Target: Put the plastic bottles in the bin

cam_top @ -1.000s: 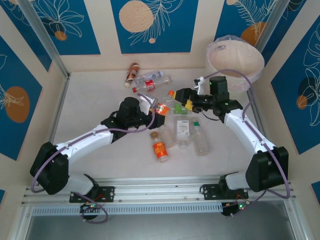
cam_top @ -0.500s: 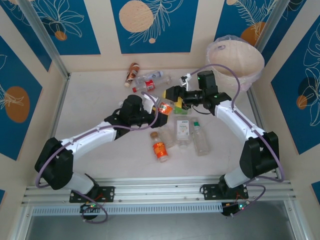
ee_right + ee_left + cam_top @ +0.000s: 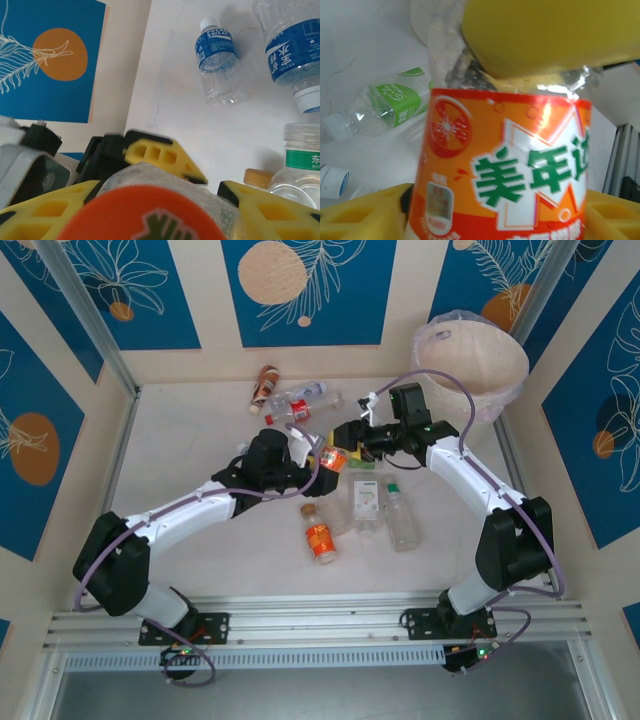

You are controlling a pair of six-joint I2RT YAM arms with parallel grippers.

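An orange-label plastic bottle [image 3: 332, 457] hangs above the table's middle, between both grippers. My left gripper [image 3: 318, 455] is opening around its labelled body [image 3: 505, 165], with yellow fingers [image 3: 360, 212] on either side. My right gripper [image 3: 348, 435] closes around its upper end, with the orange cap [image 3: 150, 215] facing the right wrist camera and fingers [image 3: 260, 210] against the clear shoulder. The cream bin [image 3: 505, 390] with its plastic liner stands at the far right corner. Other bottles lie on the table: a brown one [image 3: 265, 388], a red-label one [image 3: 298, 408], and an orange one [image 3: 319, 535].
A white-label bottle [image 3: 365, 502] and a green-capped bottle [image 3: 400, 515] lie just below the grippers. The right wrist view shows a blue Pocari bottle [image 3: 216, 57], a bigger blue-label bottle [image 3: 292, 50] and a green-label one [image 3: 300, 165]. Blue-patterned walls enclose the table.
My right gripper has swung left from near the bin side and closed in on the bottle's cap end. My left gripper has barely moved.
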